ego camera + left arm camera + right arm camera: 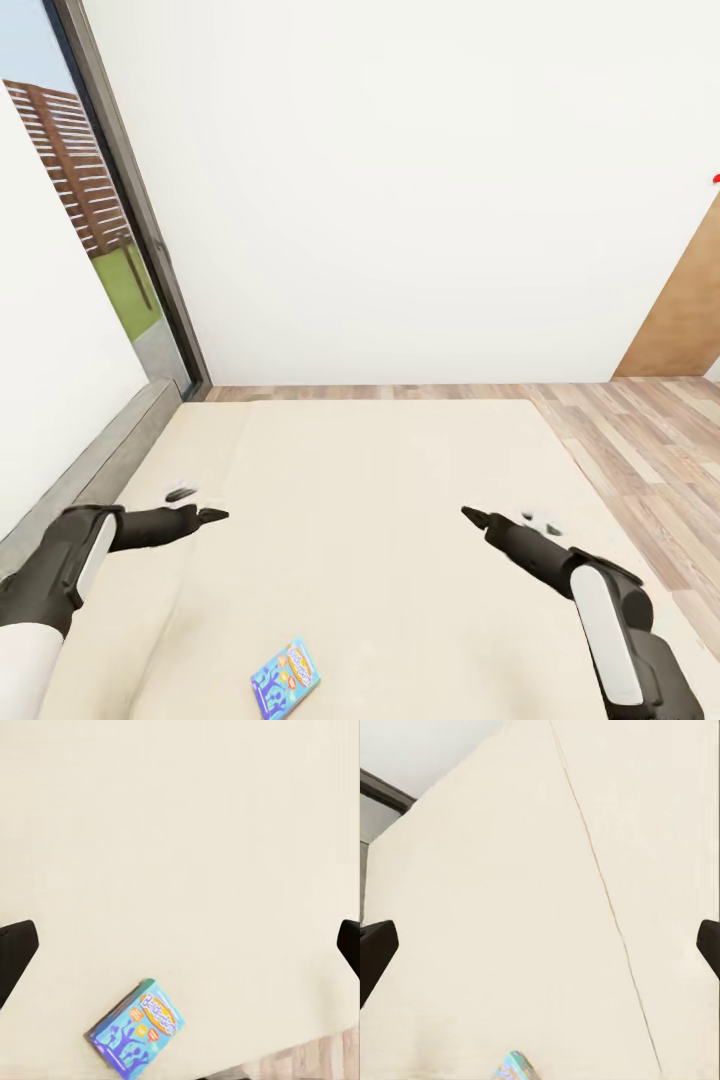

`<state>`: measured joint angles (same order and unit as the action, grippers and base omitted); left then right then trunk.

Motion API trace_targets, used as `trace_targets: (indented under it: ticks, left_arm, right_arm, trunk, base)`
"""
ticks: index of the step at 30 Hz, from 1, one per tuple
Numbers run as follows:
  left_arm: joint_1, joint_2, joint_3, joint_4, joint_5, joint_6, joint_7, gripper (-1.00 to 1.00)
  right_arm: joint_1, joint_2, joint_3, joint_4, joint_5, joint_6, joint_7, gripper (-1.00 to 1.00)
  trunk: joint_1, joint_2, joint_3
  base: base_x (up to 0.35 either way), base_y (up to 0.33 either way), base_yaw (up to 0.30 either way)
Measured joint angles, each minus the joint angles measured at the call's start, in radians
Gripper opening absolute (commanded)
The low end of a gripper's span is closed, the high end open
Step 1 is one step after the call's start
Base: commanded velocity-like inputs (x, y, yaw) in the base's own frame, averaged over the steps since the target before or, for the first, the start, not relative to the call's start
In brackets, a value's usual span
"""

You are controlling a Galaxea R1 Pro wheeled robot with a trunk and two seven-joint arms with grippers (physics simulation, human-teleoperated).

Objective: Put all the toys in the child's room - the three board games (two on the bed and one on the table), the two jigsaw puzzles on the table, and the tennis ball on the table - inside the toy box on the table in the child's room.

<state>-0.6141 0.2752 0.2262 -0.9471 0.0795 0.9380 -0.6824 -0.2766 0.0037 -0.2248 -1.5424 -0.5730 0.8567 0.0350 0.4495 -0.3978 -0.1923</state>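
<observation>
The bed (380, 520) was plain beige with a grey frame. On it lay a small blue board game (286, 679) printed with orange, yellow and darker blue marks. Beside the bed, the floor (640, 440) showed brown wood planks; the wall (400, 200) behind was white.

Bed (380, 520) with beige mattress spans the lower view, grey frame along its left edge; small blue board game (285, 679) lies flat near the bottom edge, tilted, between the arms; left gripper (215, 515) and right gripper (470, 516) point inward above the mattress, well apart, jaw state unclear; white wall (400, 200) behind; dark-framed window (110, 250) left; wood-plank floor (640, 440) right.
</observation>
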Motion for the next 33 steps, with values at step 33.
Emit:
trace_targets:
  ticks: [33]
  left_arm:
    - [-0.002,-0.119,-0.09,0.242,-0.022,-0.116,0.284,1.0]
  right_arm:
    - [-0.014,0.135,0.223,-0.041,-0.002,0.151,-0.232,1.0]
  trunk:
    - [0.0,0.0,-0.003]
  base:
    - [0.0,0.0,0.0]
